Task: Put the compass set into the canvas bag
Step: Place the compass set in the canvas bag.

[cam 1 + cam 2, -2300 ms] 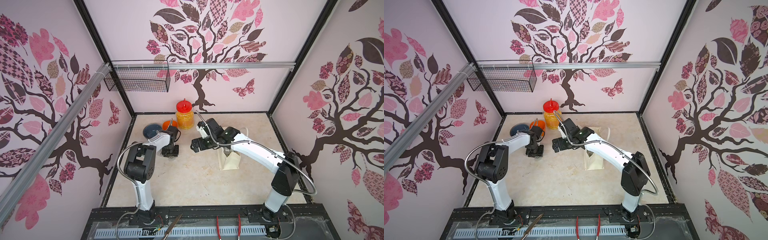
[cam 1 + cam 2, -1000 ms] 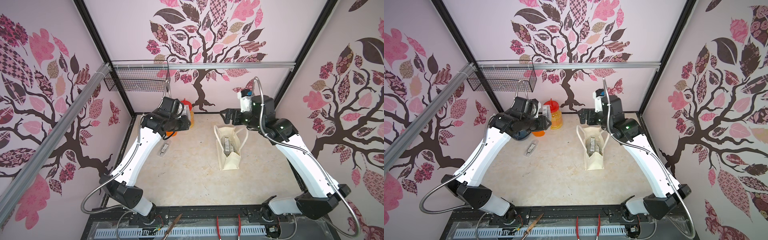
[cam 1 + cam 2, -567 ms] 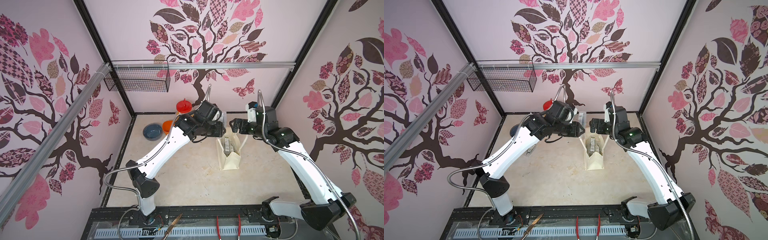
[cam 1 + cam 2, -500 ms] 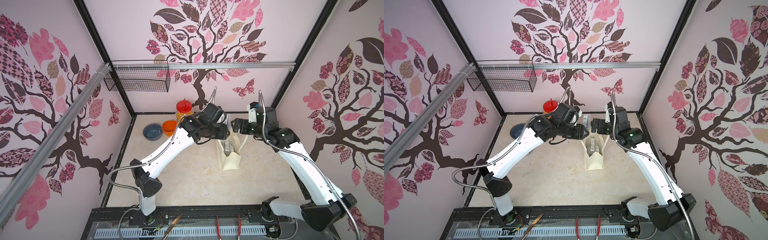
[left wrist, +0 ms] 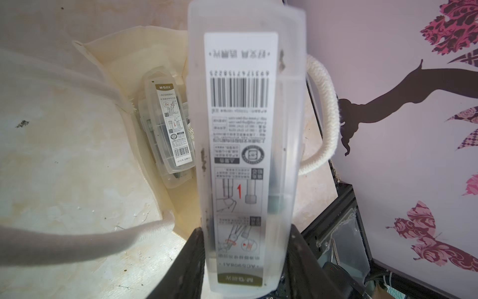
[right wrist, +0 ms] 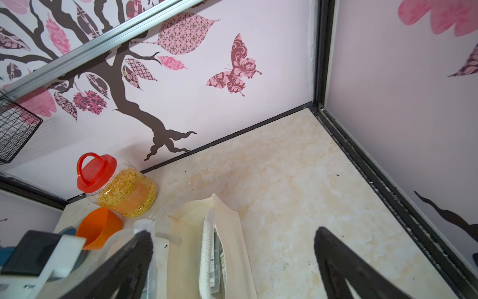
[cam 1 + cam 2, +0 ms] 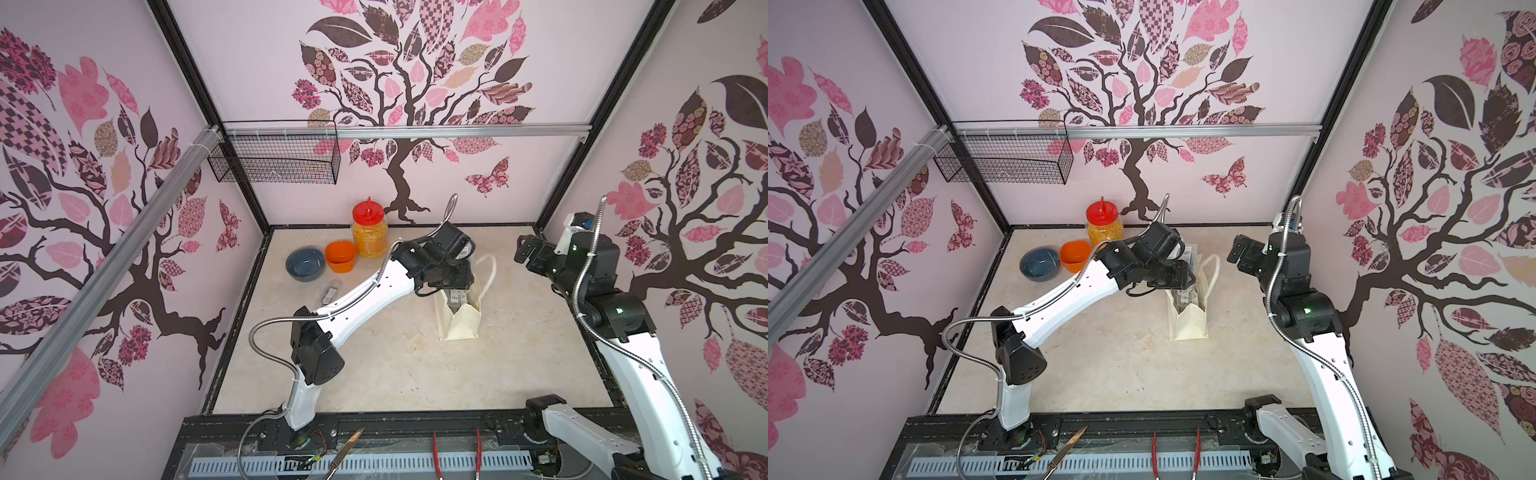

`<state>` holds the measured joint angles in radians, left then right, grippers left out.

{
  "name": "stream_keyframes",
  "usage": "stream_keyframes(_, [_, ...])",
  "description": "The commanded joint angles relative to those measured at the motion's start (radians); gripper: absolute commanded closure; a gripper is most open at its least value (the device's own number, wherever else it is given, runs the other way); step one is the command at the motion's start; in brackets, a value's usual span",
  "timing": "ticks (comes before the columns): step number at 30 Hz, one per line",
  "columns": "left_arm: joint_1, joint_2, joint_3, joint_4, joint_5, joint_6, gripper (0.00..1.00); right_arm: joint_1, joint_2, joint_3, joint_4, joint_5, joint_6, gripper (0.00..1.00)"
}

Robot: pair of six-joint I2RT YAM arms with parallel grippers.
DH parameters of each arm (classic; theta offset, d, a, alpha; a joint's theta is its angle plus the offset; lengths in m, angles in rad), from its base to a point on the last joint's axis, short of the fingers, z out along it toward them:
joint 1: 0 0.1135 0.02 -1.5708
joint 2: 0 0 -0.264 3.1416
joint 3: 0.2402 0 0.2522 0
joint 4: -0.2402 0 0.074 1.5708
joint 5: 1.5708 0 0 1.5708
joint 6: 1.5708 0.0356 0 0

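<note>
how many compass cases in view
4 compass cases: one in the left gripper over the canvas bag, two seemingly stacked inside it, one on the table near the blue bowl; more may hide in the bag.

**Clutter at the back**

A jar [image 7: 370, 237] with a red lid and yellow contents stands against the back wall [image 7: 457, 183]. An orange cup [image 7: 340, 256] sits just beside it, and a blue-grey bowl [image 7: 305, 264] sits next to the cup. A black wire basket [image 7: 274, 160] hangs from the rail [image 7: 457, 132] above.
</note>
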<state>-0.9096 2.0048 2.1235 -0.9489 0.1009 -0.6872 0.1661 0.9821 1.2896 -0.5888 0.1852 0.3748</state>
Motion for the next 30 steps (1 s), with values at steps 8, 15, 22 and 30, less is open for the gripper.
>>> stream_keyframes(8, [-0.005, 0.097, -0.023, 0.087, -0.097, -0.034, 0.66, 0.000, 0.004, -0.027, 0.043, -0.094, -0.005, 0.00])
stream_keyframes(15, [-0.005, 0.142, -0.036, 0.090, -0.128, -0.055, 0.66, 0.000, 0.010, -0.045, 0.057, -0.129, -0.018, 0.00])
stream_keyframes(22, [-0.006, 0.171, -0.073, 0.098, -0.128, -0.093, 0.65, 0.001, 0.032, -0.058, 0.076, -0.162, -0.019, 0.00])
stream_keyframes(30, [-0.006, 0.219, -0.043, 0.064, -0.117, -0.108, 0.62, 0.001, 0.041, -0.087, 0.090, -0.184, -0.009, 0.00])
